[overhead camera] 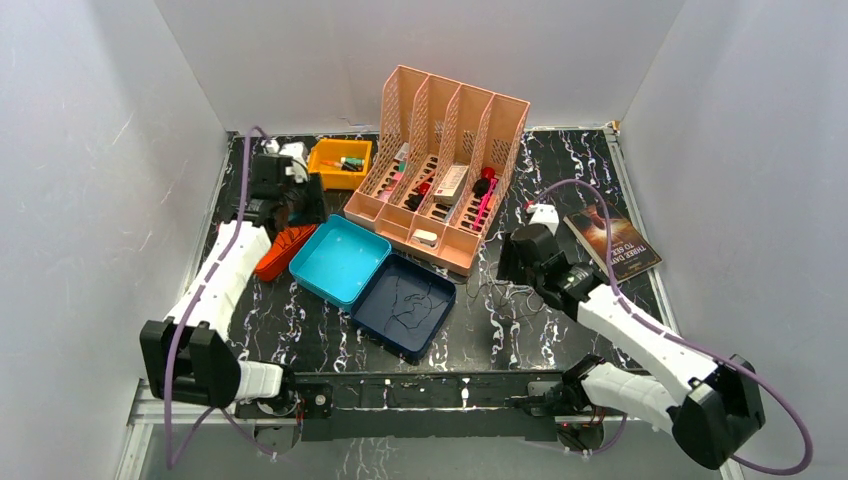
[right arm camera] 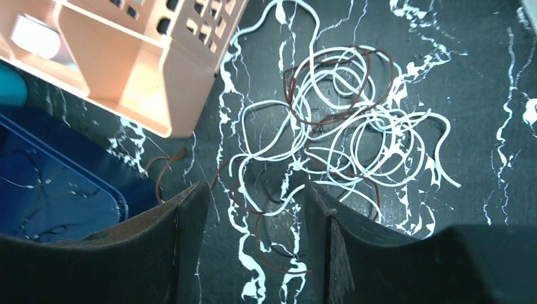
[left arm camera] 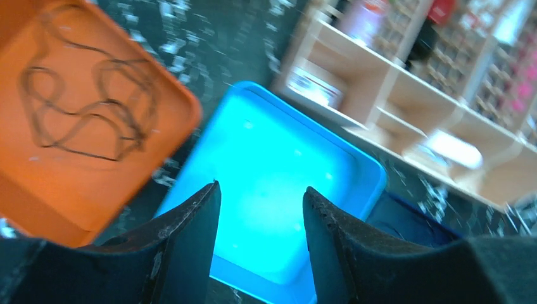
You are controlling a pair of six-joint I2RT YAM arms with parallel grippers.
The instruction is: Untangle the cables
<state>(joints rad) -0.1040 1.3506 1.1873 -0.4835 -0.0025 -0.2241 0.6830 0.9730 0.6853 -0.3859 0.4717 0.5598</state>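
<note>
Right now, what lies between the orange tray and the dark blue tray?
The turquoise tray lies between the orange tray and the dark blue tray. The top view shows this most clearly, and the left wrist view shows it too.

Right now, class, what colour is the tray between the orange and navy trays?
The tray is turquoise, clearest in the left wrist view.

The book [overhead camera: 612, 243] cover seems to read "THREE DAYS TO".

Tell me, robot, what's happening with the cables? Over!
Left hand open, empty, over teal tray. Right hand open above tangled cables. Organizer corner close beside them.
</note>
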